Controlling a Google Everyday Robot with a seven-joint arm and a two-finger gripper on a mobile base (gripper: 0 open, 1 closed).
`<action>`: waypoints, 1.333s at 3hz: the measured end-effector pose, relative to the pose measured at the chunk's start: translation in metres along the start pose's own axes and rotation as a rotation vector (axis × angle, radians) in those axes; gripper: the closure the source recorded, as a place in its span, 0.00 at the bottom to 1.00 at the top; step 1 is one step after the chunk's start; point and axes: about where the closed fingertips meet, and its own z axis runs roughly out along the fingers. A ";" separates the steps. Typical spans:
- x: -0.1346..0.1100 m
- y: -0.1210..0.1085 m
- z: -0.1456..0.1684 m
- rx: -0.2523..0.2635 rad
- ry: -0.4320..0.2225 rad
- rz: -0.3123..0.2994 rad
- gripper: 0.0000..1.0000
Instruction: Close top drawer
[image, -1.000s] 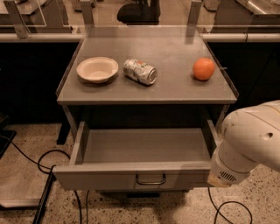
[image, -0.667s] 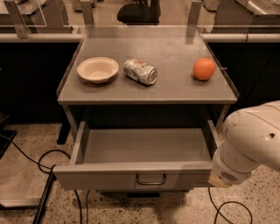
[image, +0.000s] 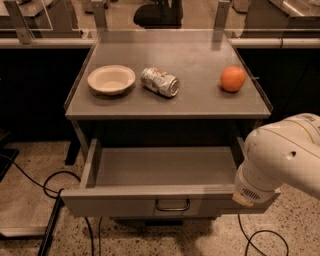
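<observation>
The top drawer (image: 150, 170) of the grey metal cabinet is pulled out wide and looks empty. Its flat front panel (image: 120, 205) faces me, with a small dark loop handle (image: 172, 205) at its centre. My white arm (image: 282, 157) comes in from the right and covers the drawer's front right corner. The gripper is mostly hidden behind the arm's joint, so only its fingertips show.
On the cabinet top (image: 200, 102) stand a white bowl (image: 111, 79), a crushed can (image: 160, 81) lying on its side and an orange (image: 233, 79). Black cables (image: 47, 187) lie on the speckled floor at the left. A railing and chair stand behind.
</observation>
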 end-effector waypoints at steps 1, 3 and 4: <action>-0.017 -0.020 0.013 0.054 -0.005 0.046 1.00; -0.021 -0.019 0.028 0.069 0.009 0.055 1.00; -0.034 -0.035 0.039 0.115 0.009 0.075 1.00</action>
